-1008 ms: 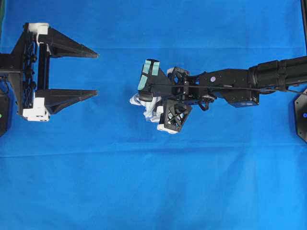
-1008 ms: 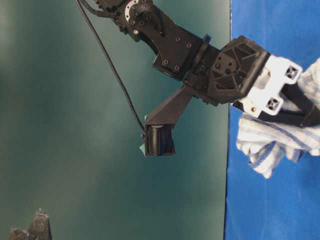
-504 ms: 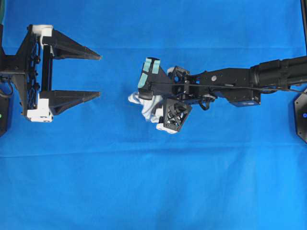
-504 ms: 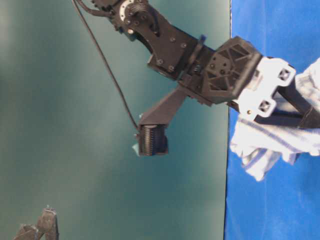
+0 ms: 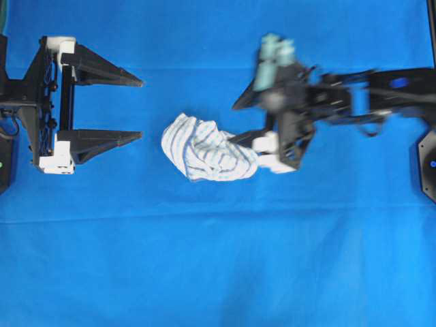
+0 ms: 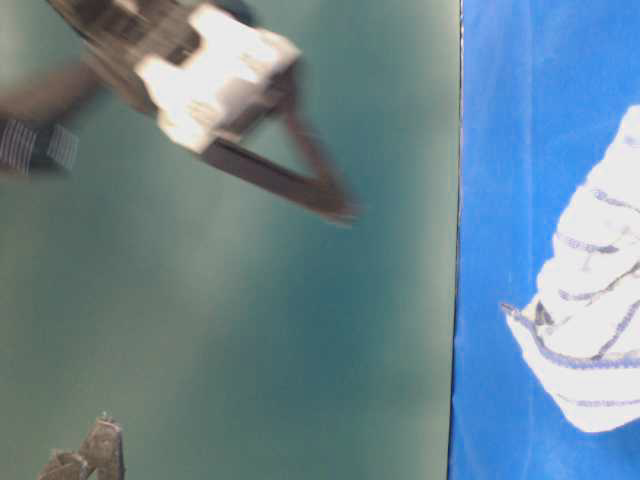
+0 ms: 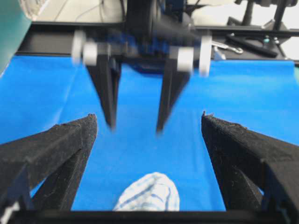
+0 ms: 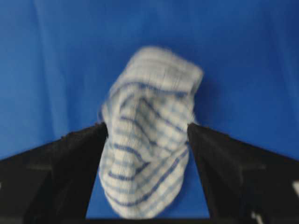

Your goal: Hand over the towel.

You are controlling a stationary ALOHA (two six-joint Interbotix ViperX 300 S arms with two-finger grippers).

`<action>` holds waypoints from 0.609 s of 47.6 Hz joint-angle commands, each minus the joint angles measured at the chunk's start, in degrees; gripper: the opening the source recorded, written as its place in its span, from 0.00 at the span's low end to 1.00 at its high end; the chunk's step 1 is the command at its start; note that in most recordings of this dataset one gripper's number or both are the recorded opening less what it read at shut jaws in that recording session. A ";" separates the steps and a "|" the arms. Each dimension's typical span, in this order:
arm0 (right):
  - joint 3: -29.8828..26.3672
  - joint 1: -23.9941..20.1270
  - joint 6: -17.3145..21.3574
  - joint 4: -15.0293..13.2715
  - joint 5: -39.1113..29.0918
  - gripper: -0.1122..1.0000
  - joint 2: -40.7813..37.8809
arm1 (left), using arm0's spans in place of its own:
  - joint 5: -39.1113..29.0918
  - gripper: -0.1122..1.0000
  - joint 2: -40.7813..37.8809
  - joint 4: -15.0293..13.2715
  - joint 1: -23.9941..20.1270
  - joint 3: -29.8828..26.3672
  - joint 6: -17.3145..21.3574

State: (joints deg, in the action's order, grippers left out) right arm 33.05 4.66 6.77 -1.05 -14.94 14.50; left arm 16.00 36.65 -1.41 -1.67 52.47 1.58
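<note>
The towel (image 5: 208,155), white with thin blue stripes, lies crumpled on the blue sheet between the two arms. It also shows in the table-level view (image 6: 600,330), the left wrist view (image 7: 148,193) and the right wrist view (image 8: 149,93). My right gripper (image 5: 233,124) is blurred with motion, open and empty, raised just right of the towel. In its own view (image 8: 147,126) the towel shows in the gap between its spread fingers. My left gripper (image 5: 141,109) is wide open and empty, a short way left of the towel. In its own view (image 7: 148,116) it faces the right gripper (image 7: 135,127).
The large blue sheet (image 5: 218,272) covers the whole work surface. The right arm (image 5: 381,95) stretches in from the right edge. The left gripper's fingertips (image 6: 80,460) show at the bottom left of the table-level view, against a dark green backdrop (image 6: 250,350).
My right gripper has opened, let go of the towel and pulled back to the right and upward. The towel has dropped onto the sheet and spread out. The left gripper has barely moved.
</note>
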 commanded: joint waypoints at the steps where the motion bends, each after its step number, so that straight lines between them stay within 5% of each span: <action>1: 2.46 0.09 0.09 -1.05 4.66 0.73 6.06 | -0.09 0.94 0.44 -0.09 0.18 -0.70 0.09; 14: 12.22 0.09 0.00 -1.32 16.52 0.73 17.05 | -1.05 0.94 0.44 -0.09 0.18 -0.70 0.09; 29: 13.62 0.09 -0.09 -1.23 18.28 0.73 18.02 | -2.20 0.94 1.85 -0.09 0.18 -0.26 0.09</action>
State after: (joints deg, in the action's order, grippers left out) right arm 47.29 4.75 6.77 -2.29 2.90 31.64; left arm 14.33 37.09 -1.41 -1.67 52.47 1.67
